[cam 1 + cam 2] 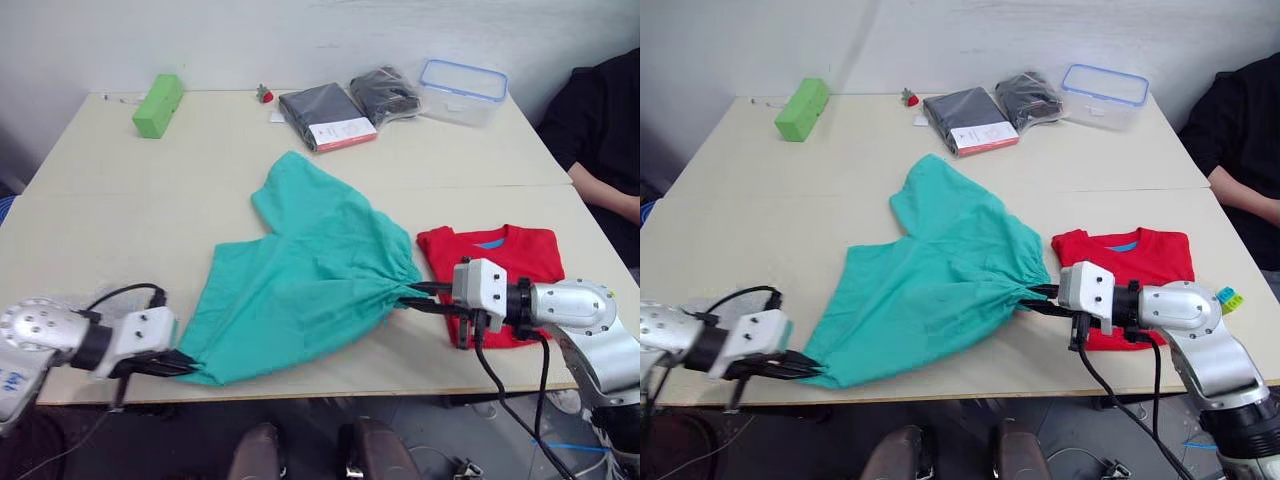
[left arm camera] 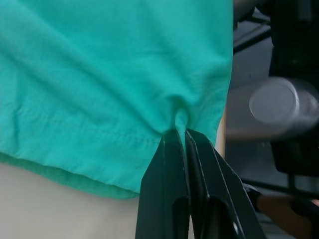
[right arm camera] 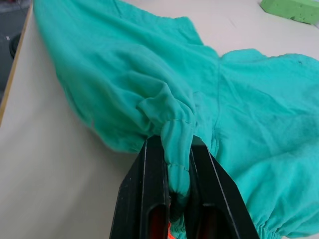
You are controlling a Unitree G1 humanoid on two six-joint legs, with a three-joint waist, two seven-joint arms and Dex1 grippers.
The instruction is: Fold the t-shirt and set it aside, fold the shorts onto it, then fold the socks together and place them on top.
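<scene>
The teal-green shorts [image 1: 300,275] lie spread across the middle of the table. My left gripper [image 1: 185,365] is shut on their hem at the near left corner; the left wrist view shows cloth pinched between its fingertips [image 2: 174,144]. My right gripper [image 1: 408,295] is shut on the gathered waistband [image 3: 172,134] at the shorts' right side. To the right lies the folded red t-shirt [image 1: 500,260], its blue neck label up, partly behind my right wrist. The socks are partly in view at the left, behind my left arm.
At the table's back stand a lime-green block [image 1: 158,104], dark packaged garments [image 1: 325,116], a black bundle [image 1: 384,95] and a clear plastic box [image 1: 462,90]. A person in black sits at the far right [image 1: 605,120]. The near table edge [image 1: 330,385] runs just under both grippers.
</scene>
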